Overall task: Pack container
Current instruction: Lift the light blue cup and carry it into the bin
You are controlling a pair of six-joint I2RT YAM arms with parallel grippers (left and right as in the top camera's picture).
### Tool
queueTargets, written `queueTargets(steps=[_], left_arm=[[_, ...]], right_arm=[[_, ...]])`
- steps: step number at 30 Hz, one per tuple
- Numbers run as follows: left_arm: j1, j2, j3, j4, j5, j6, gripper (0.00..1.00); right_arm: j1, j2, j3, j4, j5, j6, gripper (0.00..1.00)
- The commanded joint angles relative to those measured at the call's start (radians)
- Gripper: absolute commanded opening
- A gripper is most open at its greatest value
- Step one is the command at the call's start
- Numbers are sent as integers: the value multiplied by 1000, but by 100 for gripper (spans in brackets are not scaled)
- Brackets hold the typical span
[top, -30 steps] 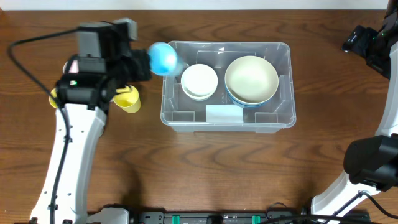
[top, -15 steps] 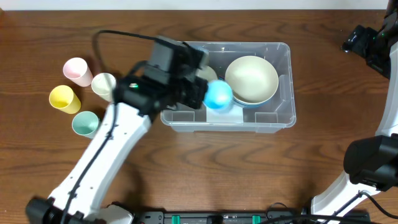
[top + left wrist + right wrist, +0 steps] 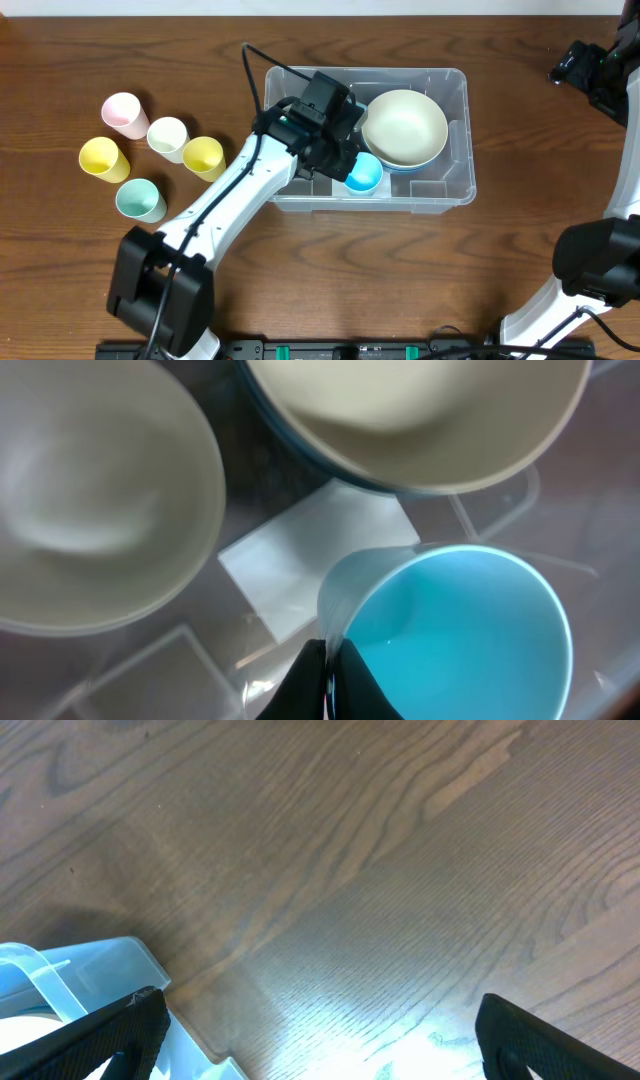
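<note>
The clear plastic container (image 3: 400,71) sits in the middle of the wooden table (image 3: 330,270), a bit toward the far edge. The left arm reaches into it from the near left. The left gripper (image 3: 327,660) is pinched tight on the rim of a blue cup (image 3: 460,630), one finger inside the wall and one outside. The cup is mouth up, low in the front middle of the bin, and from here I cannot tell whether it touches the floor. Just behind it on the right a cream bowl (image 3: 404,128) is nested in a blue bowl (image 3: 405,167), which shows only as a thin edge. To the left, a white bowl (image 3: 90,510) is largely hidden under the arm in the overhead view. A white label (image 3: 320,570) lies on the bin's base between the cup and the white bowl.

Left of the bin five cups stand in a loose cluster, all mouth up: a pink cup (image 3: 122,114), a pale cup (image 3: 167,134), a yellow cup (image 3: 100,158), a second yellow cup (image 3: 204,157) nearest the bin, and a mint cup (image 3: 140,199).

The right gripper (image 3: 322,1020) hangs off at the far right, well apart from the bin's rim, its fingers spread wide with nothing between them but bare wood
</note>
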Motion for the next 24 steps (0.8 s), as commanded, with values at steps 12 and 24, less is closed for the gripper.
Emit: queueTargets(steps=[12, 24], left_arm=[[-10, 25, 0, 41, -9, 13, 6], [-52, 25, -2, 60, -9, 30, 6]], right_arm=[[-4, 6, 1, -1, 3, 16, 99], [-4, 6, 1, -1, 3, 16, 99]])
